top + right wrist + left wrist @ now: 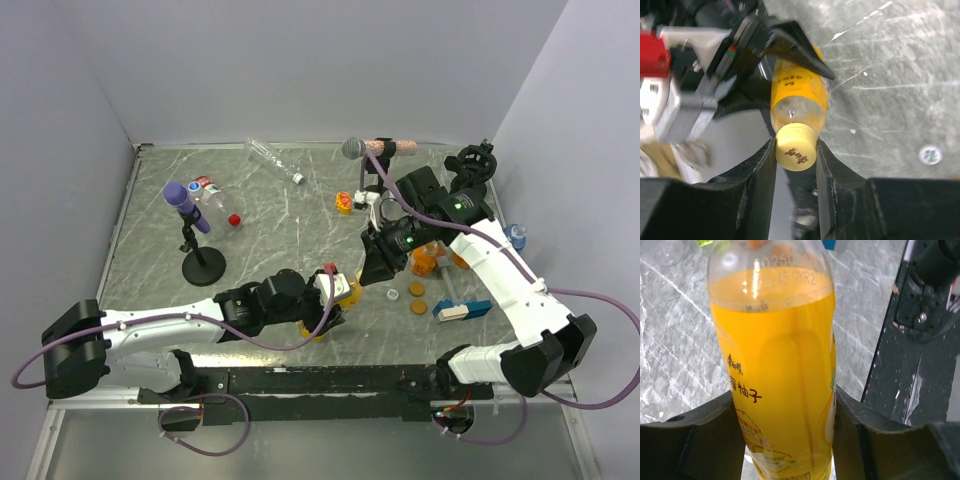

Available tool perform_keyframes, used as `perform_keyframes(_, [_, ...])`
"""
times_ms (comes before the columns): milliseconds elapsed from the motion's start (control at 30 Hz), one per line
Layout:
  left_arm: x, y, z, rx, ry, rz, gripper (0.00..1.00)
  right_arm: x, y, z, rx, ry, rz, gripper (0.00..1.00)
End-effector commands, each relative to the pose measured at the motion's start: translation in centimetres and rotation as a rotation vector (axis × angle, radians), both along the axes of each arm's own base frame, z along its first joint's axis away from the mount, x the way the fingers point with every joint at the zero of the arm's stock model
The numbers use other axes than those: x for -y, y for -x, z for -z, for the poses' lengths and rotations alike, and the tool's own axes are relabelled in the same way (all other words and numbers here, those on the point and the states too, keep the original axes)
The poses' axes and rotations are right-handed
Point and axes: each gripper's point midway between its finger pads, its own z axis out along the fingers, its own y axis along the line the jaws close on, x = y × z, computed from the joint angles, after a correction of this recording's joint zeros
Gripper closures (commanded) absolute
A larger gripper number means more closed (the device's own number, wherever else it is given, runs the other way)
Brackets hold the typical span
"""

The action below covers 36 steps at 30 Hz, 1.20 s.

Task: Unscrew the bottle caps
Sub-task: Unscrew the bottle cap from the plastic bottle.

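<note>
You see pale lilac walls (300, 60) enclosing a grey marbled table (290, 215). At its near centre, your left gripper (785, 435) grasps the yellow juice bottle (775, 365) by its body; your right gripper (796, 156) is clamped on its yellow cap (795, 149).

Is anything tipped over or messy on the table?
Yes. The far bottle lies on its side by the back edge, and the red-capped bottle lies tipped beside the purple microphone.

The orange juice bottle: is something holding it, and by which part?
Yes, both arms hold it. The left pincer clamps the juice bottle around its body, and the right pincer is closed on its yellow cap.
</note>
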Motion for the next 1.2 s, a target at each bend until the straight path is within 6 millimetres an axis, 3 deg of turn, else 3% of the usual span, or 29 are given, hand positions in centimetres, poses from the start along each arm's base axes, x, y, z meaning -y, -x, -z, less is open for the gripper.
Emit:
perform_keyframes(0, [1.4, 2.2, -5.1, 0.125, 0.156, 0.193, 0.94, -1.1, 3.2, -2.5, 0.203, -0.153, -0.335, 0.94])
perform_keyframes(167, [0.3, 4.3, -5.1, 0.162, 0.162, 0.321, 0.94, -1.6, 6.3, -3.2, 0.557, -0.314, -0.717, 0.94])
perform_keyframes(233, [-0.2, 4.2, -5.0, 0.173, 0.152, 0.322, 0.94, -2.3, 5.6, -3.5, 0.719, -0.345, -0.762, 0.91])
perform_keyframes(300, [-0.7, 4.1, -5.1, 0.18, 0.15, 0.31, 0.94, -2.8, 5.0, -3.9, 0.761, -0.331, -0.765, 0.91])
perform_keyframes(433, [-1.3, 3.9, -4.7, 0.176, 0.152, 0.285, 0.94, -3.1, 4.6, -4.0, 0.662, -0.301, -0.756, 0.9])
perform_keyframes(567, [-1.5, 3.7, -4.4, 0.171, 0.158, 0.261, 0.94, -3.4, 3.8, -3.7, 0.597, -0.265, -0.645, 0.82])
perform_keyframes(667, [-1.5, 3.4, -4.0, 0.157, 0.149, 0.242, 0.94, -3.7, 3.6, -4.3, 0.552, -0.272, -0.567, 0.65])
perform_keyframes(733, [-1.5, 3.0, -3.8, 0.15, 0.133, 0.22, 0.94, -3.9, 3.7, -5.0, 0.499, -0.279, -0.515, 0.44])
perform_keyframes(833, [-1.5, 2.4, -3.6, 0.131, 0.119, 0.176, 0.94, -3.8, 3.8, -6.6, 0.417, -0.295, -0.443, 0.22])
perform_keyframes(933, [-1.5, 1.8, -3.6, 0.115, 0.123, 0.13, 0.94, -3.1, 3.1, -7.4, 0.347, -0.3, -0.336, 0.12])
perform_keyframes(1033, [-1.4, 0.9, -3.9, 0.093, 0.137, 0.06, 0.94, -2.0, 0.5, -6.2, 0.233, -0.234, -0.093, 0.06])
perform_keyframes(1167, [-1.0, -0.7, -4.7, 0.041, 0.154, -0.066, 0.94, -0.4, -0.6, -3.3, 0.108, -0.091, 0.088, 0.05])
